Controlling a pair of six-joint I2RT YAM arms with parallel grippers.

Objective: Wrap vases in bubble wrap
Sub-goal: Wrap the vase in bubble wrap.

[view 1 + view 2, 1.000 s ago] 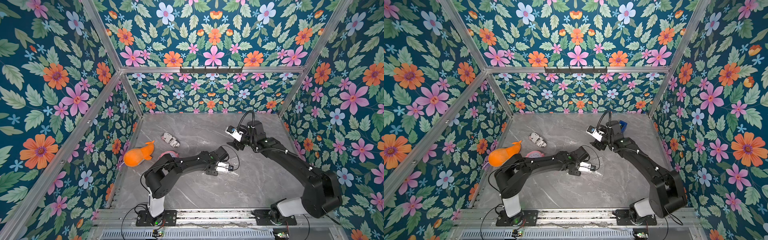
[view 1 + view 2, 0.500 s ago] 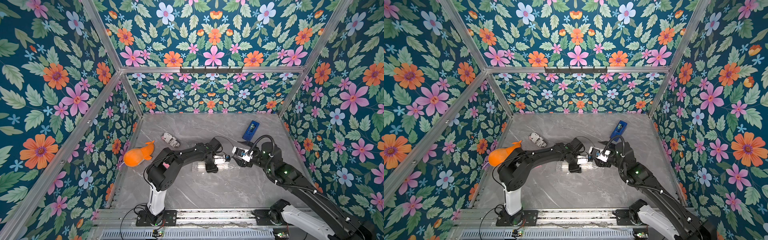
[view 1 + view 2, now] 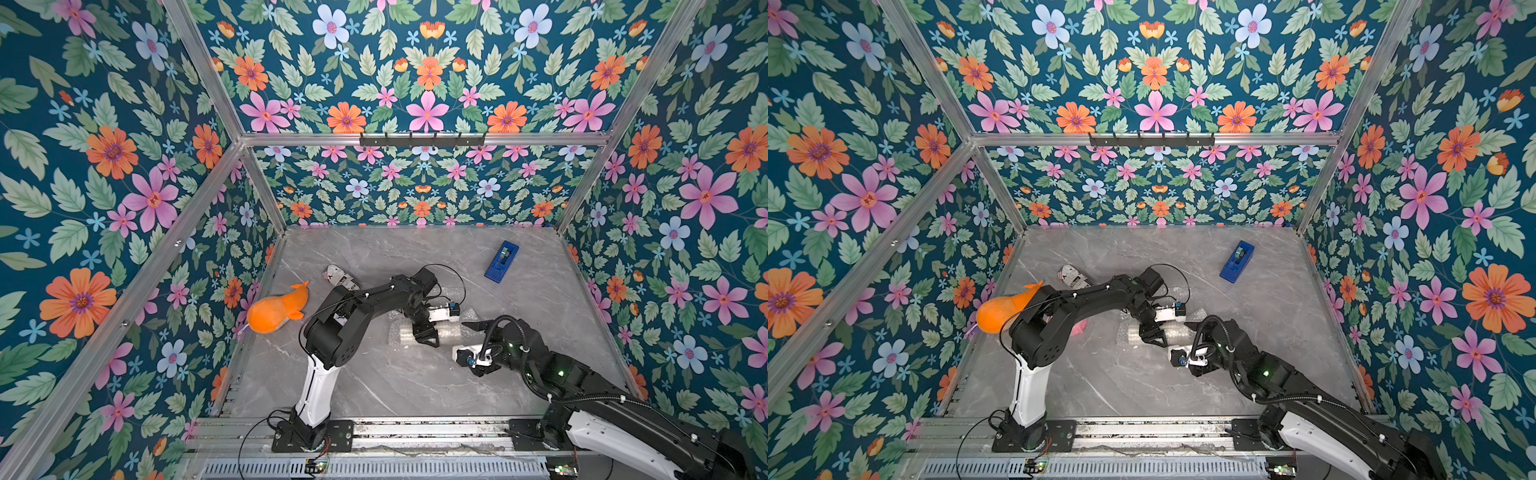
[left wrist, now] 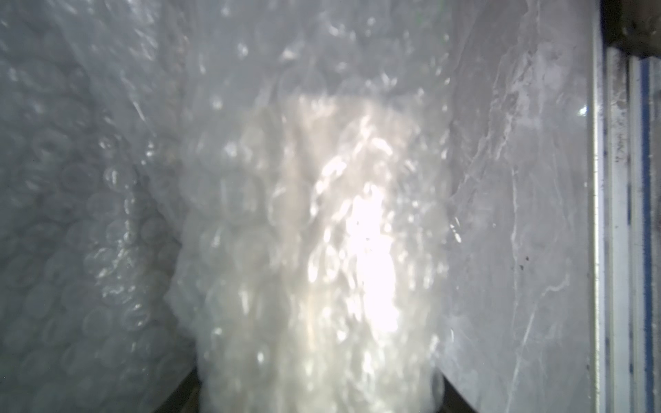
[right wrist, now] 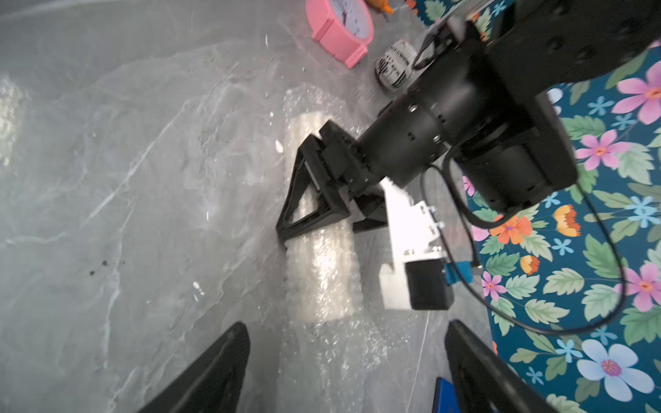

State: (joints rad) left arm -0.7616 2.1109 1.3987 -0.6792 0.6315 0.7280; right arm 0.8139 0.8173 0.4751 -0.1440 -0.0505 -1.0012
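The cream-white vase [image 5: 322, 271] lies on its side mid-table, rolled inside the clear bubble wrap [image 3: 399, 332]. In the left wrist view the vase [image 4: 322, 250] shows as a pale shape through the bubble wrap [image 4: 89, 214]. My left gripper [image 3: 426, 336] [image 3: 1152, 336] [image 5: 314, 211] is shut across the wrapped vase from above; its dark jaws [image 4: 318, 393] flank the roll. My right gripper [image 3: 467, 347] [image 3: 1185, 345] [image 5: 347, 329] stands open just off the roll's right end. Loose wrap lies between its fingers and they touch nothing.
An orange plush toy [image 3: 276, 309] and a newspaper-print cylinder [image 3: 340, 277] lie at the left. A pink clock [image 5: 339, 30] sits behind the left arm. A blue tape dispenser [image 3: 501, 262] lies at the back right. Floral walls enclose the table, and a metal rail [image 3: 415, 428] runs along its front.
My right arm has swung from the back of the table, near the blue dispenser, forward to the roll's right end, and its jaws have spread wider. My left gripper has stayed clamped on the roll.
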